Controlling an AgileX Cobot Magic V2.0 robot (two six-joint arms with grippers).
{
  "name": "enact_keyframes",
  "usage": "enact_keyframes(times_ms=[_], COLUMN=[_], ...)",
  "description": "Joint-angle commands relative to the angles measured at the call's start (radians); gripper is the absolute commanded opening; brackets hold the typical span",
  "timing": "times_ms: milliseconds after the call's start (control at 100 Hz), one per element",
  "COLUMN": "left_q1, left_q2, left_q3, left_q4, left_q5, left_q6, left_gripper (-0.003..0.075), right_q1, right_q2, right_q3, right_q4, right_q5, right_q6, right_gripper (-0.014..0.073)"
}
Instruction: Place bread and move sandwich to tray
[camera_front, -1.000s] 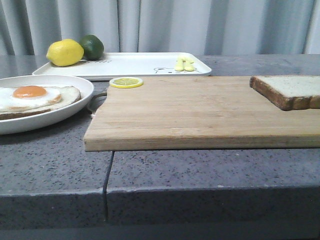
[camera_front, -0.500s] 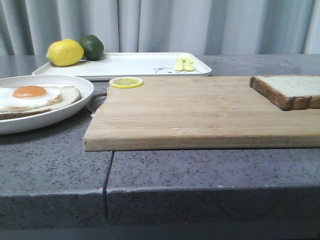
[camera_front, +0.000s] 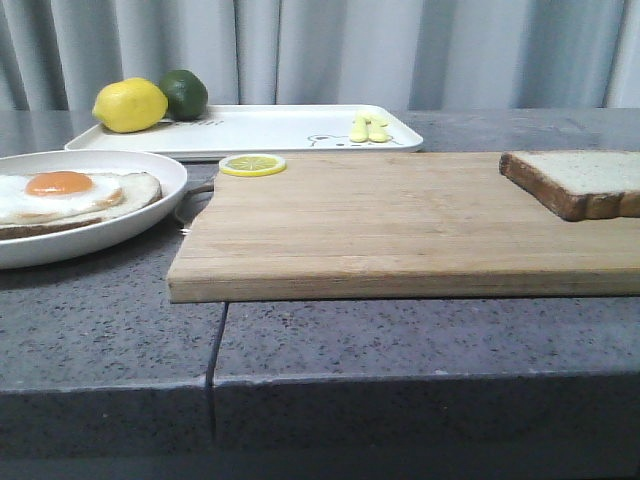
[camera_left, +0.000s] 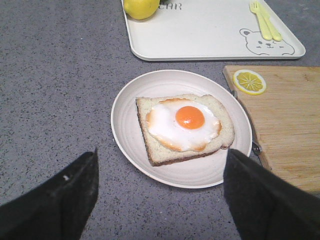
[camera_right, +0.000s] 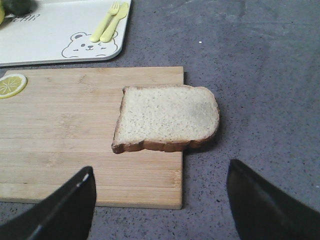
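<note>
Tray (camera_front: 260, 130) at the back of your counter has a lemon (camera_front: 130, 105) and a lime (camera_front: 185, 93) in its far left corner, plus a little yellow fork-and-knife set (camera_front: 368, 128) near its right end by the bear drawing. Your sandwich (camera_left: 184, 127) is just one slice with a fried egg on top right now, sitting in the white plate (camera_left: 130, 100) on the left, just beside the wooden cutting board (camera_front: 400, 225).

Bread (camera_right: 166, 118) lies flat on the board's right end, hanging over the edge onto the grey counter (camera_front: 400, 340). A lemon slice (camera_front: 252, 164) sits on the board's far left corner, near the tray.

Nothing sits between the plate and the tray.

Your left gripper (camera_left: 160, 195) hovers over the plate, jaws spread wide and holding nothing. Your right gripper (camera_right: 160, 200) hangs above the bread, also wide apart and empty.
</note>
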Motion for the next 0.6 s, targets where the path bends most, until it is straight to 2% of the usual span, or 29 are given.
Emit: enact_keyframes(times_ms=[0,460,590], left_q1=[-0.004,-0.004,-0.004], left_q2=[0.013,0.013,0.013], left_q3=[-0.035,-0.035,-0.035], left_q4=[-0.024,-0.024,-0.024], left_q5=[-0.058,-0.058,-0.058], left_q6=[-0.005,-0.005,-0.005], left_gripper=[0.0494,0.0494,0.0494], right_q1=[-0.006,-0.006,-0.009], right_q2=[0.013,0.013,0.037], right_q3=[-0.036,-0.035,-0.035], right_q4=[0.003,0.007,0.091], right_q5=[-0.082,-0.098,-0.131], right_q6=[-0.002,-0.006,-0.096], right_gripper=[0.0551,0.0551,0.0551])
